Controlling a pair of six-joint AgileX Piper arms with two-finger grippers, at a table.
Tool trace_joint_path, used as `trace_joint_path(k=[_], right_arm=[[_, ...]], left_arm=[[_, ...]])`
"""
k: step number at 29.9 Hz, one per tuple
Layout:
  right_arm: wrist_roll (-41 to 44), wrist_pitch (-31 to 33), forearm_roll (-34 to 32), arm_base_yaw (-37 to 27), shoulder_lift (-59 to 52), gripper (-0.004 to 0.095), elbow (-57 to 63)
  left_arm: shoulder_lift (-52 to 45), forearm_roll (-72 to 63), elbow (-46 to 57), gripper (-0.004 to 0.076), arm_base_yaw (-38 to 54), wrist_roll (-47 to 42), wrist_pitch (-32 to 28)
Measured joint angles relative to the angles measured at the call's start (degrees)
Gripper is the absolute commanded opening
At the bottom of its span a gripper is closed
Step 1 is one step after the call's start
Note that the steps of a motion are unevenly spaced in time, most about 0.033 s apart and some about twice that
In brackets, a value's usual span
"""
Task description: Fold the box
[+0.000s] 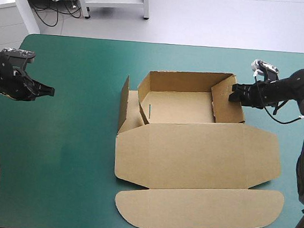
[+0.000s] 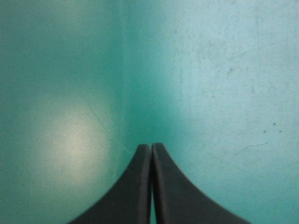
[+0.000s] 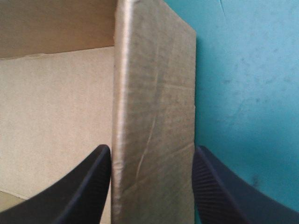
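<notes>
Box (image 1: 191, 150) sits centre-right of the high view on the teal-green cover (image 1: 67, 159): tray half-formed, walls up, lid (image 1: 196, 210) flat toward the lower edge.

Right gripper (image 1: 232, 96) is at the tray's right wall (image 3: 154, 93), fingers apart with one on each side of it, not clamped.

Left gripper (image 1: 51, 90) is at the left edge, pinched to a point, empty, well apart from the box.

Step in hand, as I judge it: seating the right wall. Next move calls for closing on the wall and pressing it inward while the tray stays still.
</notes>
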Motion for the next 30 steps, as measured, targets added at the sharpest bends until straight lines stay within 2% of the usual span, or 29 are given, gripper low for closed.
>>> trace_joint_path(k=[3,6,9,11,13,17,30], right_arm=[[-0.05,0.39,0.0,0.0,1.64,0.049,0.0],[-0.05,0.91,0.0,0.0,2.57,0.0431,0.0],[-0.05,1.81,0.05,0.0,3.09,0.0265,-0.11],[-0.05,2.73,-0.16,0.0,3.13,0.0099,-0.22],[-0.11,2.9,-1.38,0.0,3.13,-0.0019,-0.45],[-0.11,3.39,-3.78,-0.29,3.13,-0.0009,-0.69],[-0.11,11.13,-5.03,-0.18,2.73,-0.0014,-3.07]], left_arm=[[0.0,-1.02,0.0,-0.001,0.0,-0.06,0.0],[0.0,-1.9,0.0,-0.001,0.0,-0.06,0.0],[0.0,-2.74,0.0,-0.001,0.0,-0.06,0.0],[0.0,-3.3,0.0,-0.001,0.0,-0.06,0.0],[0.0,-3.72,0.0,-0.001,0.0,-0.06,0.0],[0.0,-3.89,0.0,-0.001,0.0,-0.06,0.0],[0.0,-4.17,0.0,-0.001,0.0,0.35,-0.22]])
